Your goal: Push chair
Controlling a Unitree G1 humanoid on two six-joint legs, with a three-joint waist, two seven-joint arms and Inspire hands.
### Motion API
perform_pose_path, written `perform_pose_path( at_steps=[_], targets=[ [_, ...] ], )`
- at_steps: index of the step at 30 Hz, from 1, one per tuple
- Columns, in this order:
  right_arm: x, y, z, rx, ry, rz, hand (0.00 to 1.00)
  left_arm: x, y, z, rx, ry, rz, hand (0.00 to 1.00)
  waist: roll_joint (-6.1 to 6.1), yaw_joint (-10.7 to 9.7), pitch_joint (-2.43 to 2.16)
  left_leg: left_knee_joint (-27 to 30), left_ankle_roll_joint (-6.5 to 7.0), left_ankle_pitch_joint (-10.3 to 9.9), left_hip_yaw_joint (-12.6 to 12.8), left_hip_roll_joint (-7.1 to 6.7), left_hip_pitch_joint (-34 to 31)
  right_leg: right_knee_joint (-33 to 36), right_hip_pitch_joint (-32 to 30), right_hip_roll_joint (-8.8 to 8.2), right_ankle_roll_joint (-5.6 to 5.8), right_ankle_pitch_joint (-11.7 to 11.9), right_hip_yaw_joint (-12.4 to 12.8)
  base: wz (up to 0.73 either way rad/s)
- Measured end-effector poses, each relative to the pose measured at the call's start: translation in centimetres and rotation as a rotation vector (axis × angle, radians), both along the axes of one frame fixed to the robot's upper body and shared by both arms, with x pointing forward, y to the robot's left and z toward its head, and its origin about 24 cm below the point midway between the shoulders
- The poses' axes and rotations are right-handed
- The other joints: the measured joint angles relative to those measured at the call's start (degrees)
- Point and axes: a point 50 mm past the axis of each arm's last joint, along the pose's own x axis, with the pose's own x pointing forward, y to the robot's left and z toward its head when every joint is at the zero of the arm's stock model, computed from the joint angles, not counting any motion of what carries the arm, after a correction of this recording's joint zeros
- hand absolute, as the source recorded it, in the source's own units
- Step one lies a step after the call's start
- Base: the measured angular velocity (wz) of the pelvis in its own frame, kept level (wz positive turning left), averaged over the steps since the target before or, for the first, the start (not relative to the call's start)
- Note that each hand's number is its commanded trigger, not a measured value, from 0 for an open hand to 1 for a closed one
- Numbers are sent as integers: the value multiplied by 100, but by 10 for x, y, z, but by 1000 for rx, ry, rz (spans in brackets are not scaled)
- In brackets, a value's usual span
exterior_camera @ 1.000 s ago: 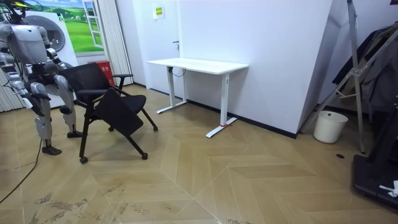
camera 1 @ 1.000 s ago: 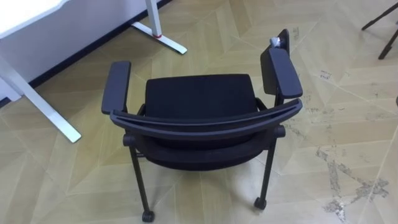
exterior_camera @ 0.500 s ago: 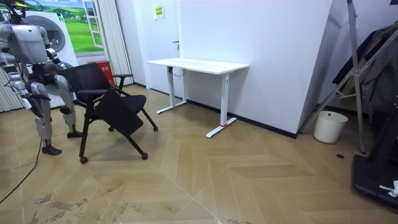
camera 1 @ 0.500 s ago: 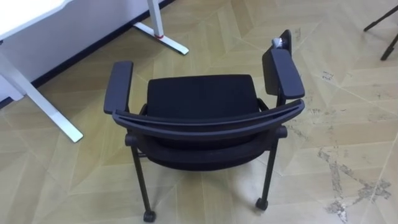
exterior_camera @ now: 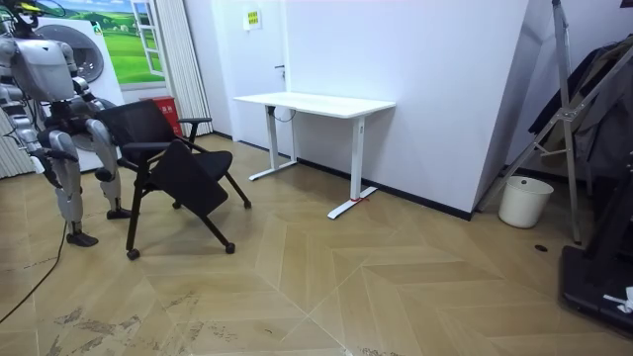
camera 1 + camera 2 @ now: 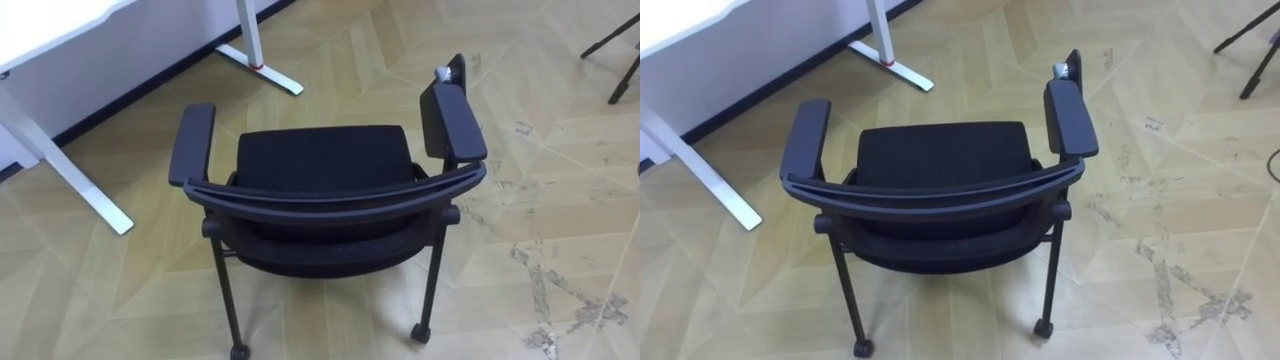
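The chair [image 6: 320, 165] stands on the wooden floor [image 6: 560, 170], just off the near corner of a white desk [image 6: 40, 25]. It is seen from behind and above. It is black all over. The seat is broad, rounded at the corners and covered in matt woven cloth. The backrest's top rail [image 6: 335, 195] is a smooth plastic band that bows from one side to the other. Two flat, padded armrests flank the seat. The left armrest [image 6: 192, 145] is narrow and lies level. The right armrest [image 6: 452, 120] is turned so that its broad face shows, with a small pale fitting [image 6: 443, 72] at its far end. Thin tubular rear legs run down to small round castors [image 6: 421, 333].

The floor is pale parquet laid in angled strips, and grey scuffs [image 6: 545, 295] mark it to the right of the chair. The desk's slim white metal leg ends in a flat bar foot [image 6: 262, 68] with a red mark on it.

In the room view the robot stands upright close behind the chair's back. Its right hand [image 5: 40, 158] hangs low at its side, apart from the chair. It is too small there to tell how it is set or whether it holds anything.
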Motion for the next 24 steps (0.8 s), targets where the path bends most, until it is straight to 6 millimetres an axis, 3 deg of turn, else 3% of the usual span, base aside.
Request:
perform_pose_path(
  at_steps=[6, 10, 14, 18, 24],
  targets=[
    [2, -4, 1, -2, -8, -3, 0, -2, 7, 2, 47, 9, 48, 0, 94, -63, 25, 32, 0, -1, -12, -2, 54, 5, 71, -2, 0, -7, -9, 0],
    [2, -8, 2, -16, -10, -17, 0, 15, 20, 9, 119, -50, 77, 0, 125, -86, 45, 61, 3, -3, -21, -2, 40, 17, 72, -4, 1, -22, -15, 2],
    [-2, -16, 3, -34, -7, -44, 0, 28, 36, 17, 211, -85, 70, 0, 212, -93, -1, 68, 3, -3, -17, -2, 83, 35, 94, -1, 0, -23, 33, -2],
    [-6, -27, 6, -65, 10, -45, 0, 35, 44, 22, 282, -95, 65, 0, 228, -90, -9, 65, 3, -4, 7, -4, 129, 37, 112, 0, -2, -22, 102, -6],
    [-9, -33, 7, -82, 17, -67, 0, 63, 60, 41, 448, -184, -8, 0, 254, -93, -6, 33, 8, -8, -15, -7, 163, 13, 161, 22, -8, -27, 166, 1]
  ],
)
